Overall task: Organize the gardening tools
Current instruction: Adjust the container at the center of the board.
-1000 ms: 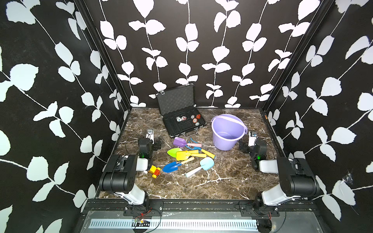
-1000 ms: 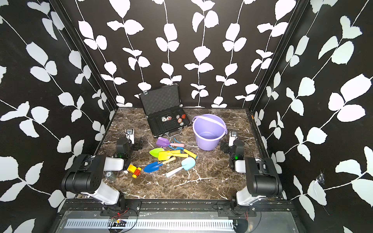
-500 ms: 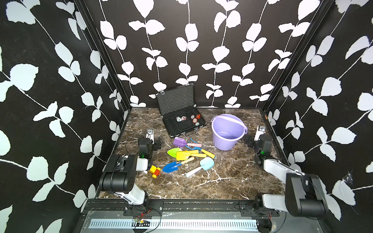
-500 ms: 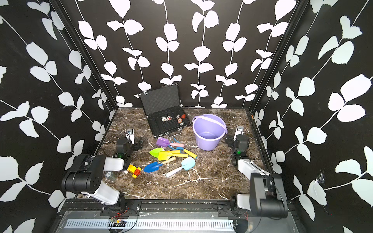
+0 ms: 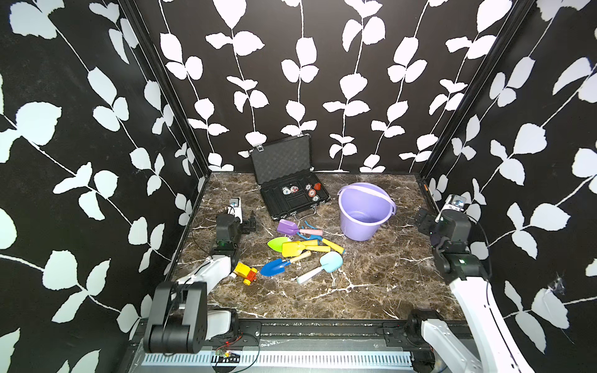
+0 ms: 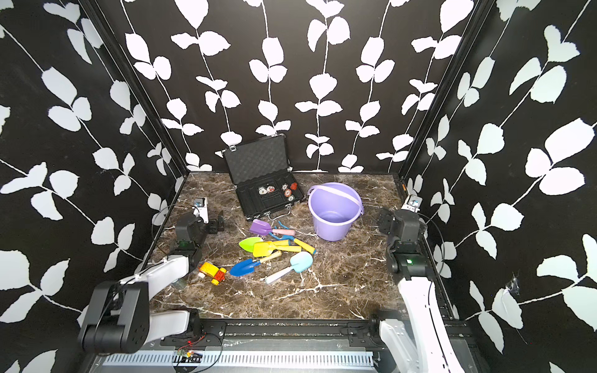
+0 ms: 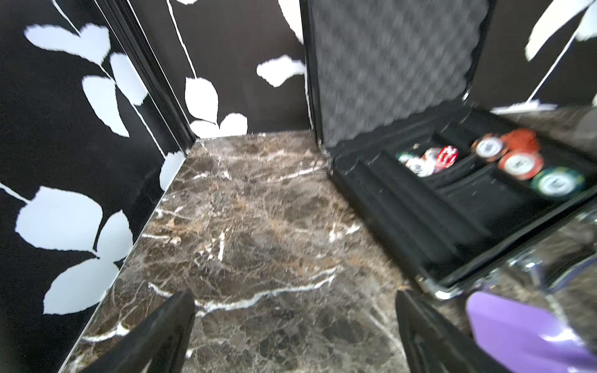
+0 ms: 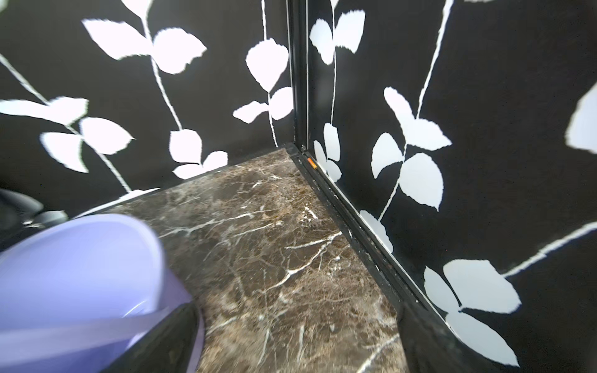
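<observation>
A: What is the biggest thing here?

B: The marble table [image 5: 371, 290]; everything rests on it. At the back stands the black case [image 5: 281, 158] with its lid up. To its right the purple bucket [image 5: 361, 231] stands upright and empty. Its mouth is free, so I judge it is the place meant for the tools.

A: And the arms?

B: The left gripper [image 7: 294, 310] is low at the left side of the table, its jaws spread wide with nothing between them. Its camera faces the case. The right gripper [image 8: 297, 323] is at the right edge, near the bucket, also spread and empty. Both are at the sides, I think to leave the middle free.

A: So no tool is held?

B: None. The gardening tools [image 5: 300, 248] lie in a loose pile in the middle, between the two arms and in front of the case. The purple spade [image 5: 287, 227] is nearest the case. The green scoop [image 5: 277, 243] and the yellow spade [image 5: 292, 248] overlap. The blue spade [image 5: 273, 267] and the pale-blue scoop [image 5: 330, 261] lie at the front edge of the pile. Crossed handles may drag a neighbour, so an outer tool looks the easier start.

A: Anything smaller?

B: The toy car [image 5: 245, 273], just beside the left arm, and the chips [image 5: 311, 193] in the case. Neither is a tool.
</observation>
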